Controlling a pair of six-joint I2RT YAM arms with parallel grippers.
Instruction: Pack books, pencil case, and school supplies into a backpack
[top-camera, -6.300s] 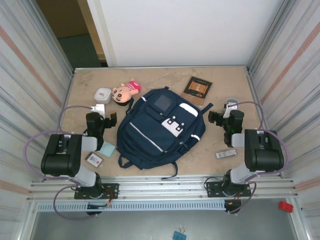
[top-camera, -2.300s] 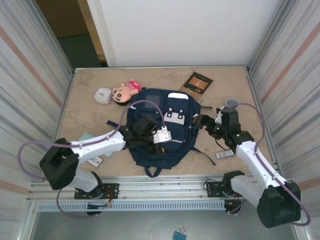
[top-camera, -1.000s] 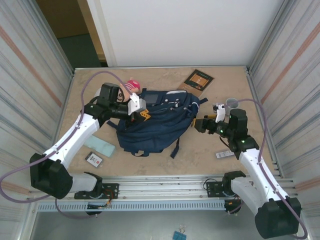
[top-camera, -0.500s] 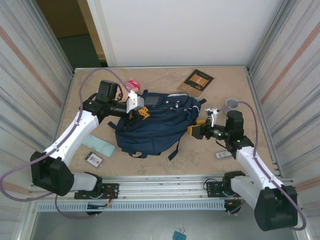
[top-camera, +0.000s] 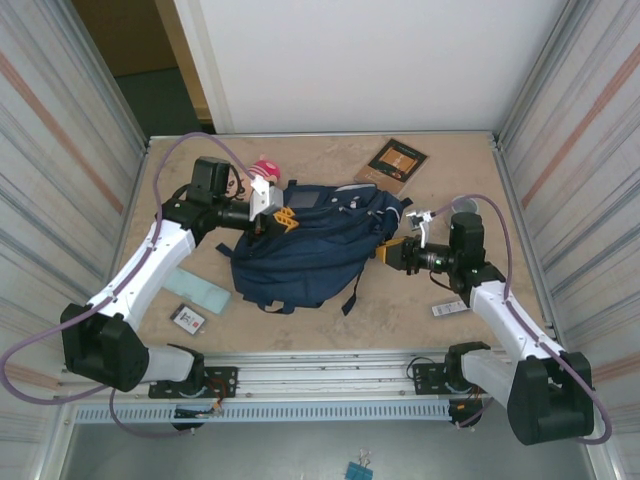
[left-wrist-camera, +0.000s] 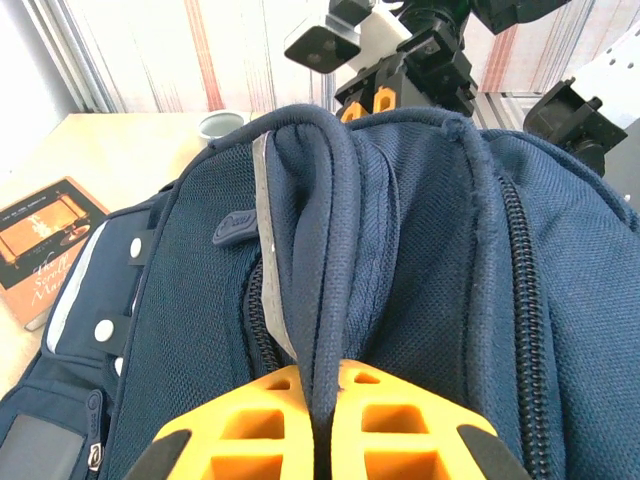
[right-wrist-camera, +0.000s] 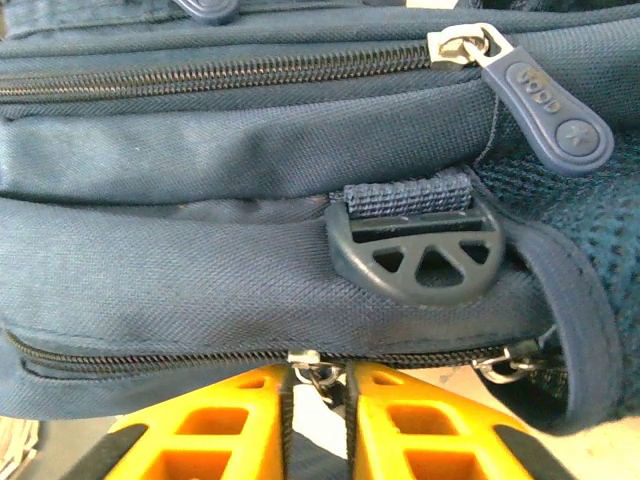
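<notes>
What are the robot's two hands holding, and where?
Only the left holds the backpack: left fingers pinch a fold of its fabric, right fingers are closing on a zipper pull.

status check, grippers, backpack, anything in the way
Left gripper shut on backpack fold. Right gripper closing on lower zipper pull. Zippers closed, book outside. Strap buckle just above the pull.

The left arm (top-camera: 150, 262) stretches from the near left corner of the surface toward its middle, with the left gripper (left-wrist-camera: 325, 388) clamped tight on a fold of the backpack (top-camera: 300, 255). The right arm (top-camera: 505, 310) reaches low and leftward, the right gripper (right-wrist-camera: 318, 392) drawn nearly together at the backpack's side.
</notes>
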